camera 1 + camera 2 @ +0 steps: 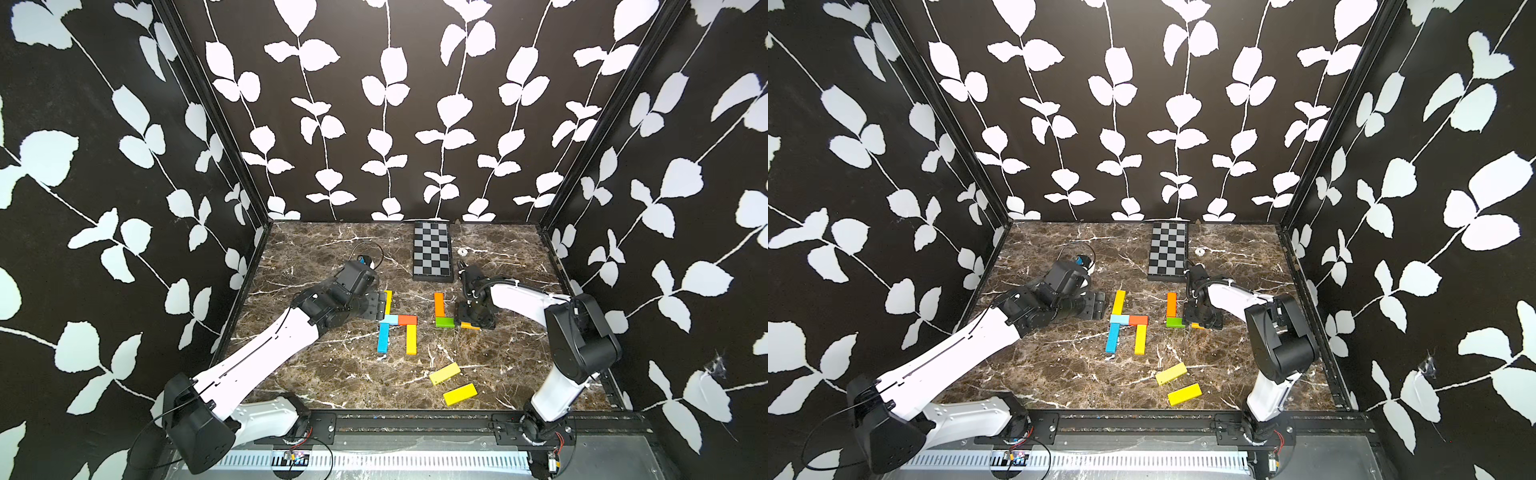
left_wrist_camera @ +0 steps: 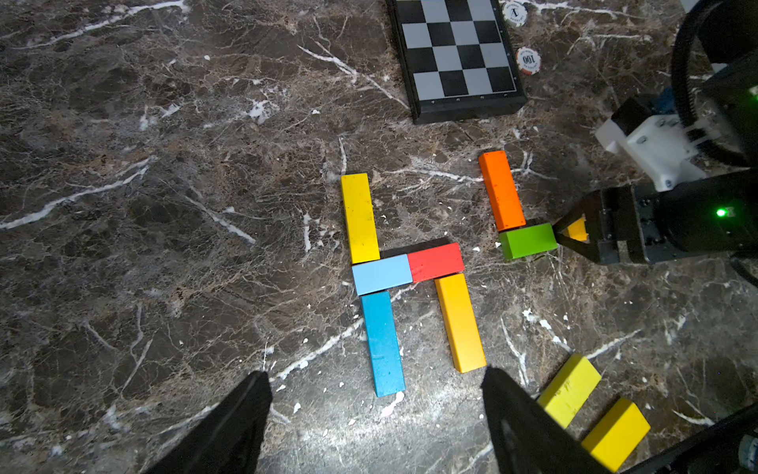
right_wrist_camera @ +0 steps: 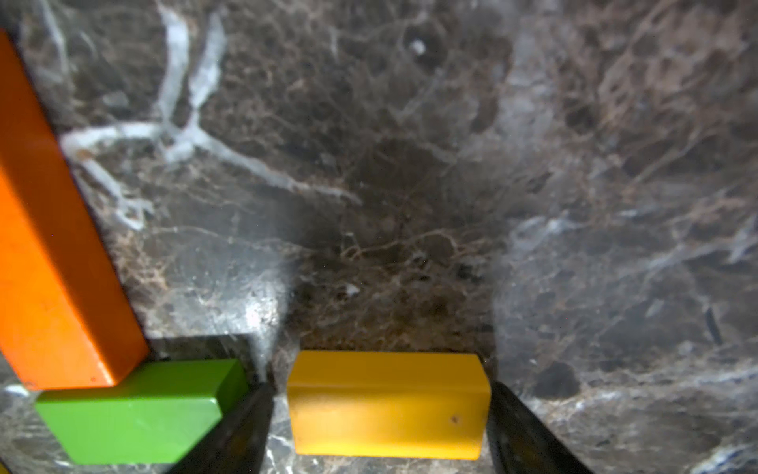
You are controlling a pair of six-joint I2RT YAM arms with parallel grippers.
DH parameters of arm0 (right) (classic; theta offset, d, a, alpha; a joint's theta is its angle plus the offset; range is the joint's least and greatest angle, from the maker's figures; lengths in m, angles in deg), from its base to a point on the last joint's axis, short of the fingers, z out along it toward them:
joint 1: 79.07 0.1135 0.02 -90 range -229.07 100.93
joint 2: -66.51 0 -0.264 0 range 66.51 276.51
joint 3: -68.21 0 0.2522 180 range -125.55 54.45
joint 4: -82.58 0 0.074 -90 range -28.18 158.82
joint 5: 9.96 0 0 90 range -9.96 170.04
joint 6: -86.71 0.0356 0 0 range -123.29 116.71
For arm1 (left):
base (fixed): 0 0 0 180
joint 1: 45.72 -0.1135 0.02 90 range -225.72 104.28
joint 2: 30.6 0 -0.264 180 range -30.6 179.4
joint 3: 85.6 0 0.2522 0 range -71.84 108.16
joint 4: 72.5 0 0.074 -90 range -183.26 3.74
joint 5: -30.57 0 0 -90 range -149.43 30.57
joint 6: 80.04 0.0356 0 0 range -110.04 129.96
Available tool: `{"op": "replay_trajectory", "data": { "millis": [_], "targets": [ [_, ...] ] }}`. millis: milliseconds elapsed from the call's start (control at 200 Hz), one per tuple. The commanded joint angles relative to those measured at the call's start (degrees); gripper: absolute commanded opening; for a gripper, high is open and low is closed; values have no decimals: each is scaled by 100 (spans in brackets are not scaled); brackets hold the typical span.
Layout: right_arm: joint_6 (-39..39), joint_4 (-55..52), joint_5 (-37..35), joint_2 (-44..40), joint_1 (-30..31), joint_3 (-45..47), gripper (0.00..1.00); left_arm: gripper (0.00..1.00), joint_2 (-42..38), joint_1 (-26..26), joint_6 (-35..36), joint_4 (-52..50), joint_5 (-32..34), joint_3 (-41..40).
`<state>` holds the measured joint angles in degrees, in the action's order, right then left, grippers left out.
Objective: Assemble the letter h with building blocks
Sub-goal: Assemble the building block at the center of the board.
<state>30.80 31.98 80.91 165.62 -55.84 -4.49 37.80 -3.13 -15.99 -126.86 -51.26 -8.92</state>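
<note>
Five building blocks lie joined mid-table: a long yellow one (image 1: 388,302), light blue (image 1: 389,319) and red-orange (image 1: 407,319) side by side, then blue (image 1: 383,338) and yellow-orange (image 1: 411,339) below them. To their right an orange block (image 1: 439,304) meets a short green one (image 1: 444,321). Beside the green one a short yellow block (image 3: 385,404) lies on the table between the fingers of my right gripper (image 3: 381,388), which is open, with a gap on the green side. My left gripper (image 2: 375,373) hangs open and empty just left of the long yellow block.
Two loose yellow blocks (image 1: 444,373) (image 1: 459,394) lie near the front right. A black-and-grey checkered board (image 1: 432,251) sits at the back, with two poker chips (image 2: 528,60) (image 2: 514,12) beside it. Patterned walls close in the back and both sides.
</note>
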Motion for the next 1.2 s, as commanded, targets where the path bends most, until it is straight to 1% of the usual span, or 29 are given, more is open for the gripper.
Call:
{"op": "replay_trajectory", "data": {
  "millis": [0, 150, 250, 340, 430, 535, 705, 835, 905, 1060, 1095, 1150, 1195],
  "targets": [
    [76, -9, -36, -242, -38, 42, 86, 83, -37, -31, -49, -68, 8, -25],
    [288, 104, 187, -560, -70, 147, 86, 83, -49, -32, -65, -52, 3, -54],
    [473, 218, 281, -646, -175, 235, 83, 83, -61, -36, -59, -6, -16, -95],
    [603, 198, 216, -633, -271, 226, 81, 83, -45, -34, -54, -5, -34, -74],
    [807, 164, 129, -569, -416, 238, 73, 84, -38, -36, -32, -6, -42, -60],
    [1006, 254, 212, -477, -551, 307, 64, 83, -44, -36, -15, -1, -43, -61],
    [1102, 620, 583, -301, -556, 397, 61, 83, -29, -34, -28, 25, -60, -97],
    [1194, 786, 731, -254, -556, 452, 55, 83, -36, -36, -33, 33, -76, -111],
    [1236, 840, 767, -246, -547, 462, 49, 83, -36, -31, -44, 41, -79, -113],
    [1355, 841, 766, -242, -513, 466, 48, 83, -33, -32, -46, 60, -100, -130],
    [1396, 837, 745, -263, -503, 485, 51, 83, -30, -34, -50, 65, -109, -139],
    [1466, 862, 702, -315, -498, 529, 59, 83, -30, -32, -34, 74, -116, -141],
    [1508, 867, 641, -384, -501, 570, 60, 83, -30, -32, -32, 77, -119, -151]
  ]
}}
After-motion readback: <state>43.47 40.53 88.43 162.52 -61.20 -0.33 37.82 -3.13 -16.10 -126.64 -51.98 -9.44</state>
